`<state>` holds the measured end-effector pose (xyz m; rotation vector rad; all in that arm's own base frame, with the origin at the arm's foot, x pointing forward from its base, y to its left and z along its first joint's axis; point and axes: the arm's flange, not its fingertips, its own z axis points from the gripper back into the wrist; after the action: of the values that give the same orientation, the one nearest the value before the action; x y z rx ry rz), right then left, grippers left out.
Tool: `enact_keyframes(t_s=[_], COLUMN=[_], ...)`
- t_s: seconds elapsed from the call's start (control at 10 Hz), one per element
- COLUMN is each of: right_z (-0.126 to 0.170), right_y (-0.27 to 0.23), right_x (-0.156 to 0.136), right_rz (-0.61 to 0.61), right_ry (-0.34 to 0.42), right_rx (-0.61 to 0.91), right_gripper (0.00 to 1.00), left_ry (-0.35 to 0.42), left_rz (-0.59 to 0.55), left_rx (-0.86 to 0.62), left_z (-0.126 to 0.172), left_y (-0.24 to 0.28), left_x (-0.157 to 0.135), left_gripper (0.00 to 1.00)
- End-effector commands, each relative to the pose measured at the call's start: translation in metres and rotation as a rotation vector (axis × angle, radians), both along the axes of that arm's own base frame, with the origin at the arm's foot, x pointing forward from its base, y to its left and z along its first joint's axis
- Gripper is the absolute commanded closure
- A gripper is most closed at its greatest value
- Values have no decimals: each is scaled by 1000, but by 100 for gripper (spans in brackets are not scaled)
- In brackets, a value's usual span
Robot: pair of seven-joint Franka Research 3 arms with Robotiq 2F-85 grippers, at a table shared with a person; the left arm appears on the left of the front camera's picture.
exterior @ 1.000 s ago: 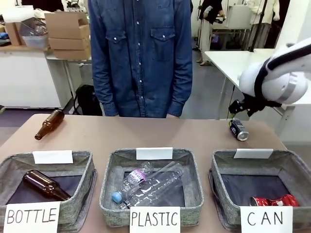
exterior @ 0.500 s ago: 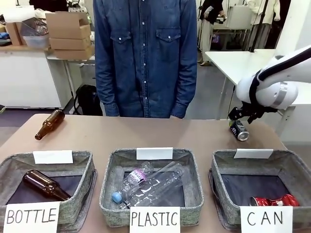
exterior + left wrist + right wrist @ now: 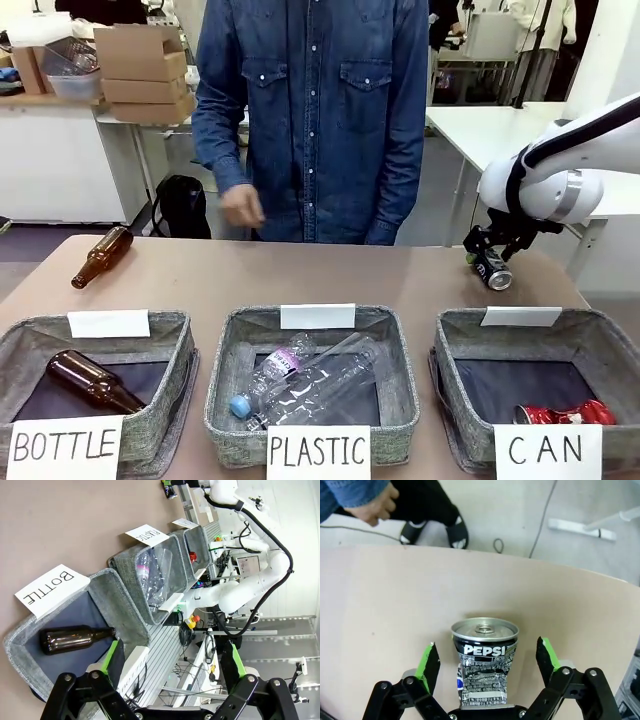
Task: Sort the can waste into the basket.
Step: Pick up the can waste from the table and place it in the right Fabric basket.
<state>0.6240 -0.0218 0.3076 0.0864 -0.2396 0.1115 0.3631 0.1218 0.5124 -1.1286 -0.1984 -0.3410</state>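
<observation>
Your right gripper (image 3: pixel 485 262) has come down and slid toward the middle over the last second, from hanging above the black can (image 3: pixel 494 272) to sitting right over it. The person has also shifted toward the robot's right, and a hand (image 3: pixel 242 207) has come up at waist height.

Nearest you, the CAN basket (image 3: pixel 610 345) sits at the robot's right end of the row, and the crushed red can (image 3: pixel 560 413) already lies in its near corner. The left gripper (image 3: pixel 172 662) hangs by the BOTTLE basket (image 3: pixel 107 610) with its fingers spread wide and nothing between them. It is well apart from the work, so this pick falls to the right arm.

Just beyond the CAN basket's far rim, the black can lies on its side on the bare table (image 3: pixel 300 275). From the right wrist, the can (image 3: pixel 484 665) runs straight out between the fingers, its long axis in line with them and its silver top end pointing away. The right gripper (image 3: pixel 485 655) stands wide open around it, a green pad on each flank and a gap of table showing on both sides, so nothing is gripped yet.

I judge that closing squarely across the dented body should catch it. The carry is then short, back toward you into the basket.

Farther off, the person's hand (image 3: pixel 372 507) stays clear of the can.
</observation>
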Motion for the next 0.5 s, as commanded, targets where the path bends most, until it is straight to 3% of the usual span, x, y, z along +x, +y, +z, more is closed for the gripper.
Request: enact_keyframes(t_s=[0.0,0.1,0.2,0.3,0.4], right_z=[2,1,0,0,-1], right_y=[2,2,1,1,2], right_x=[7,6,6,5,5], right_rz=[-13,-14,-12,-10,-1], right_ry=[16,17,22,24,36], right_rx=[-26,-34,-23,-19,-33], right_gripper=[60,60,100,64,100], left_ry=[3,3,3,3,3], left_rz=[2,2,2,2,2], left_rx=[8,8,8,8,8], left_z=[2,2,2,2,2], left_y=[-1,-1,-1,-1,-1], left_x=[-3,-3,-3,-3,-3], left_gripper=[0,0,0,0,0])
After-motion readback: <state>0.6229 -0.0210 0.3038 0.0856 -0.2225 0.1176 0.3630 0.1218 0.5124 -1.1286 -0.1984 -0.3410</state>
